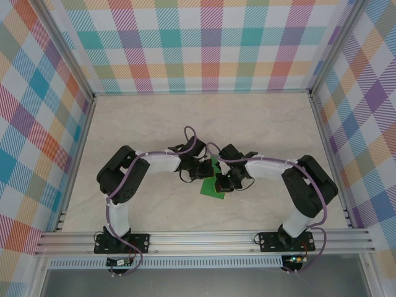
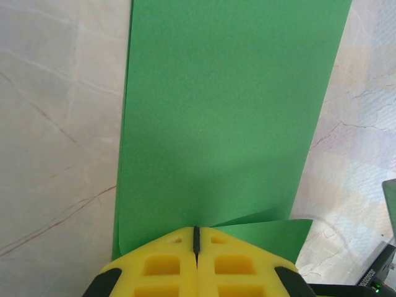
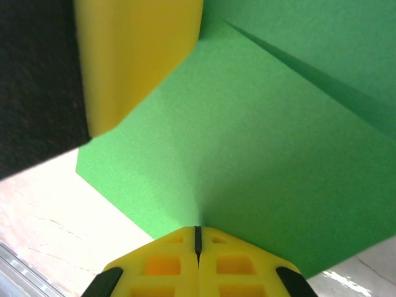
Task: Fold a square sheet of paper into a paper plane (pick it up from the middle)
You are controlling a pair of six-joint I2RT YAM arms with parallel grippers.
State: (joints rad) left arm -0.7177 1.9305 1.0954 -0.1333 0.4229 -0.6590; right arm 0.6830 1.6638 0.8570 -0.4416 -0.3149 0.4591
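left gripper [image 2: 197,238]: yellow pads pressed together, seemingly clamped on the near edge of the sheet; the pinch line itself sits under the pads, so this is likely, not certain.
right gripper [image 3: 198,238]: pads likewise together on another edge of the same sheet.
sheet of paper [image 2: 229,111]: green side up, low over the table [image 1: 154,124] near its middle, between the two wrists.
direction from left gripper: straight ahead; the sheet runs away from the fingertips as a long strip, its long axis in line with the gripper's reach.
direction from right gripper: ahead and off to the right.
loose flap [image 2: 272,238]: a lifted green layer just right of the left pads.
crease [image 3: 309,80]: a diagonal ridge in the right wrist view, upper right.
nearer arm: neither; both are on the sheet, from opposite sides, close together.
judgement: the next fold turns on the strip's long axis, so one arm should hold while the other carries its edge across.
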